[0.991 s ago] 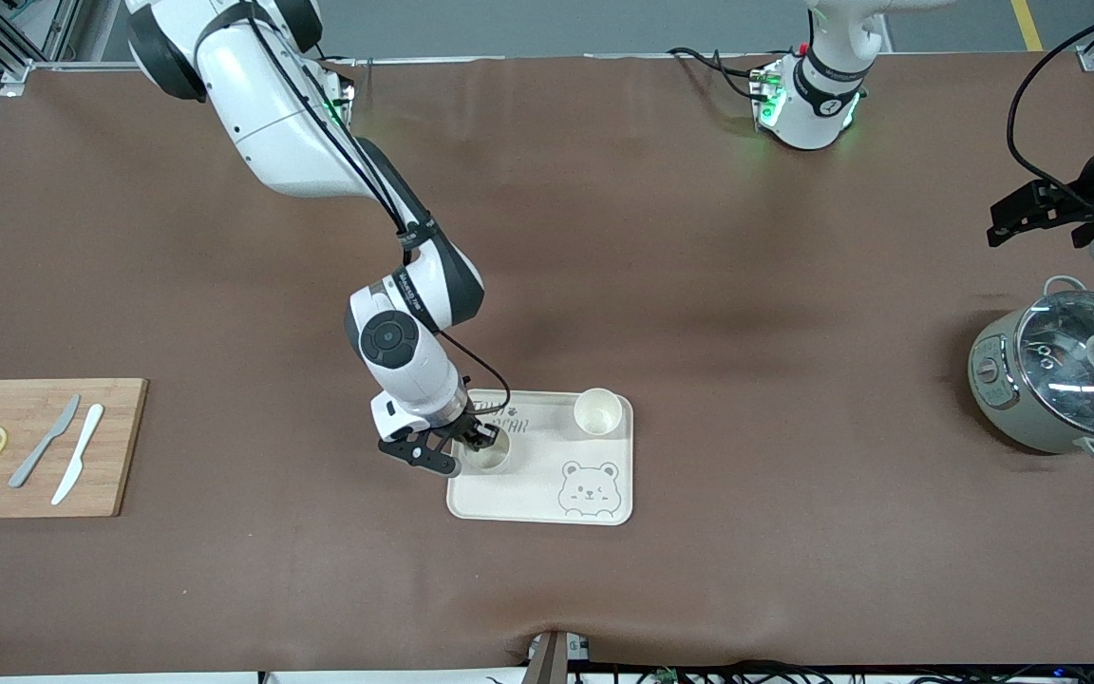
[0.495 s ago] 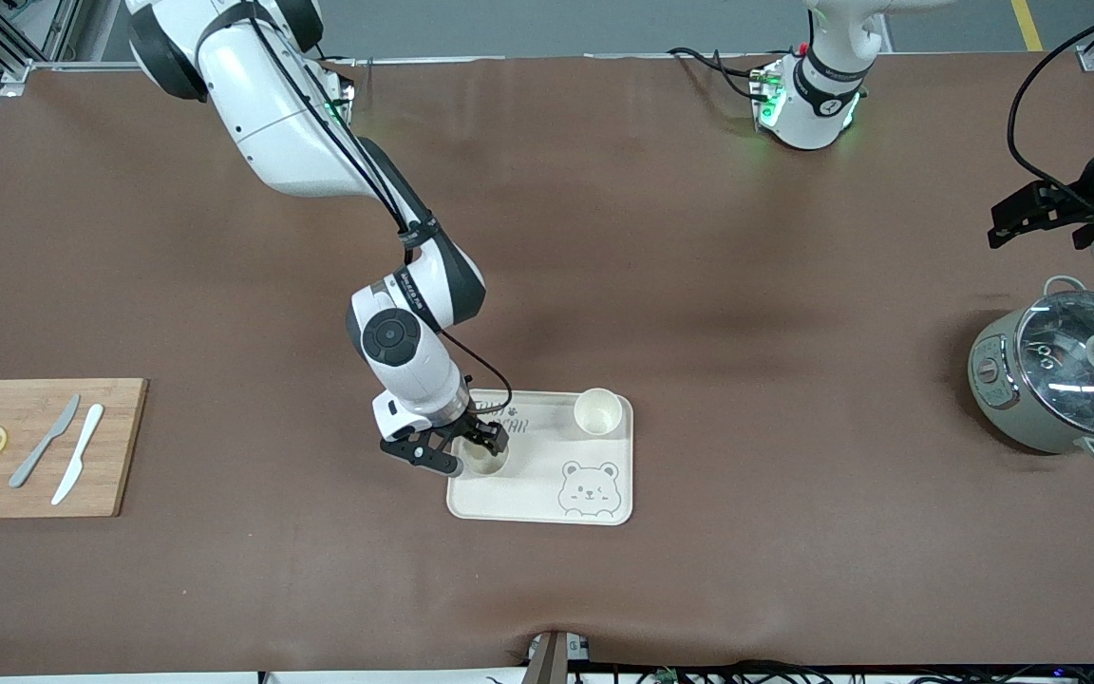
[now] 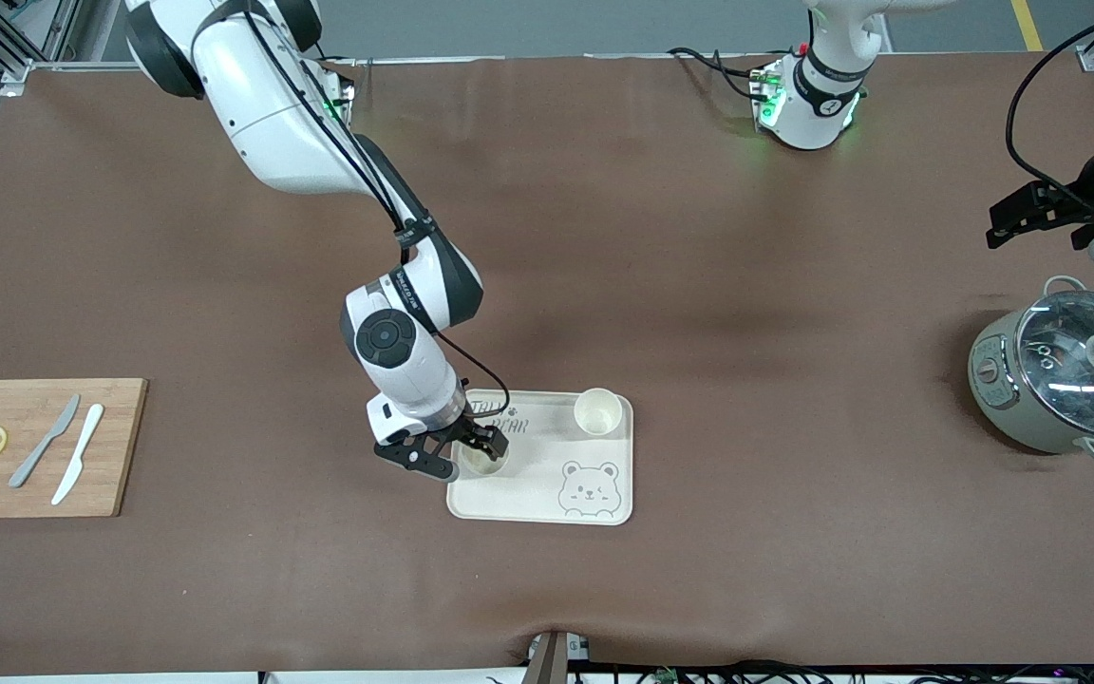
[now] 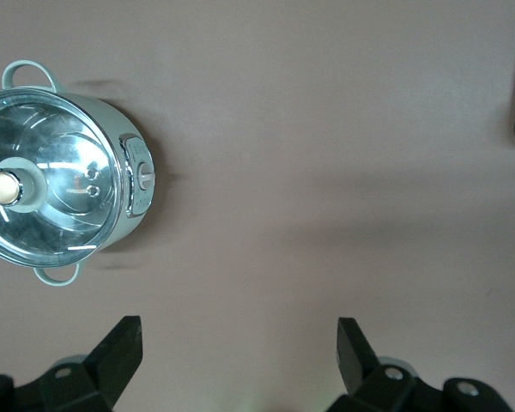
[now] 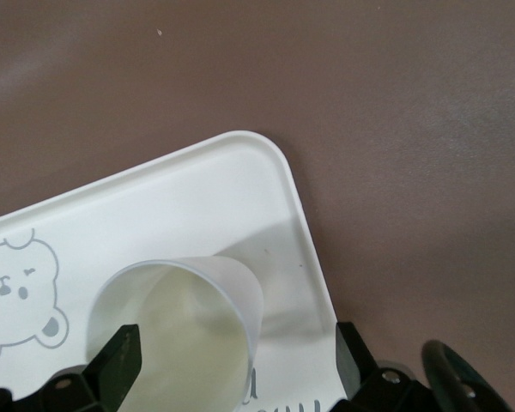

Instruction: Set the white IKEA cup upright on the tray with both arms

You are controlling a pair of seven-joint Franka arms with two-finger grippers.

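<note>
The cream tray (image 3: 604, 475) with a bear drawing lies near the middle of the table. A white cup (image 3: 488, 463) stands upright on its corner toward the right arm's end. My right gripper (image 3: 471, 454) hangs just over that cup, open, with a finger on either side of the rim. In the right wrist view the cup (image 5: 180, 335) shows between the spread fingers of the right gripper (image 5: 233, 356), on the tray (image 5: 197, 197). A second white cup (image 3: 597, 411) stands upright on the tray. My left gripper (image 3: 1003, 226) waits open over the left arm's end of the table, empty (image 4: 240, 352).
A grey-green pot with a glass lid (image 3: 1065, 370) stands at the left arm's end, also in the left wrist view as the pot (image 4: 56, 172). A wooden cutting board (image 3: 120, 446) with two lemon slices and two knives lies at the right arm's end.
My right gripper has opened and let go of the cup, which stays standing on the tray, and the hand has risen slightly. The left arm has not moved.
</note>
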